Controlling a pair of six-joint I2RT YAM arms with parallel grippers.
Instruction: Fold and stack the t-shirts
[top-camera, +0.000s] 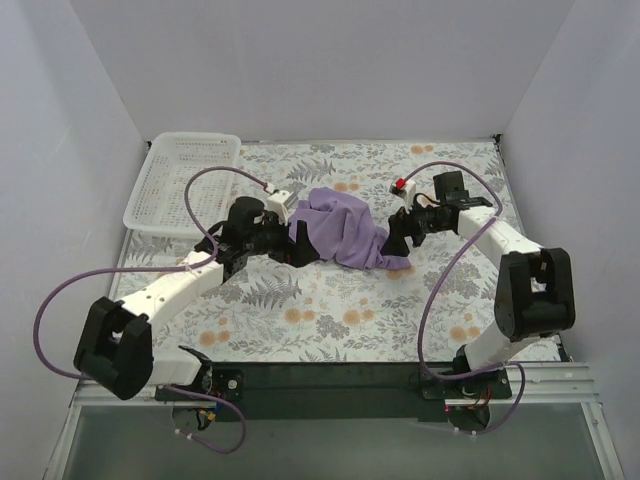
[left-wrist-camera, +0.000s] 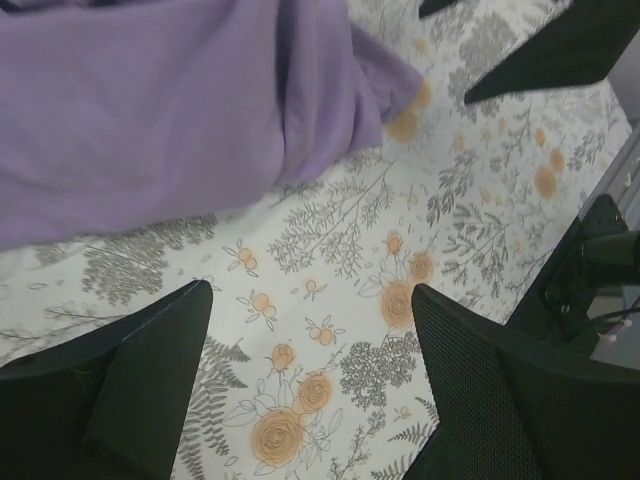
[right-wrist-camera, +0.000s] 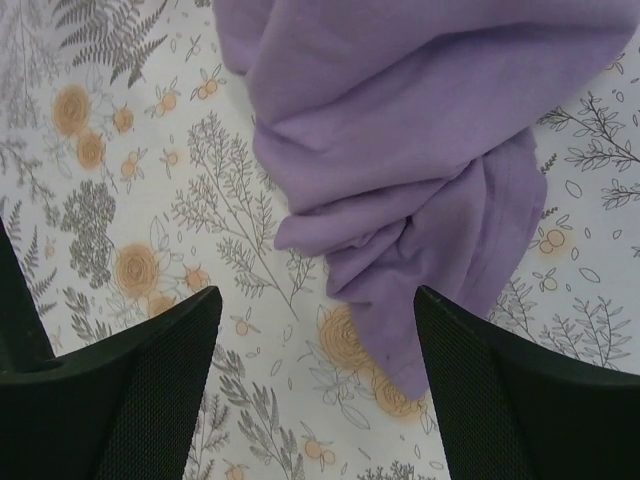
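A crumpled purple t-shirt (top-camera: 345, 228) lies in a heap on the flowered tablecloth at the table's middle. My left gripper (top-camera: 301, 247) is open and empty at the shirt's left edge; in the left wrist view the shirt (left-wrist-camera: 170, 100) fills the upper left, beyond the gripper (left-wrist-camera: 310, 330). My right gripper (top-camera: 396, 238) is open and empty at the shirt's right edge. In the right wrist view a bunched corner of the shirt (right-wrist-camera: 420, 180) reaches down between the open fingers of the gripper (right-wrist-camera: 318, 335). No other t-shirt shows.
A white plastic basket (top-camera: 183, 178) stands at the back left. The flowered tablecloth (top-camera: 330, 310) covers the table. White walls close in the left, back and right sides. Purple cables loop from both arms.
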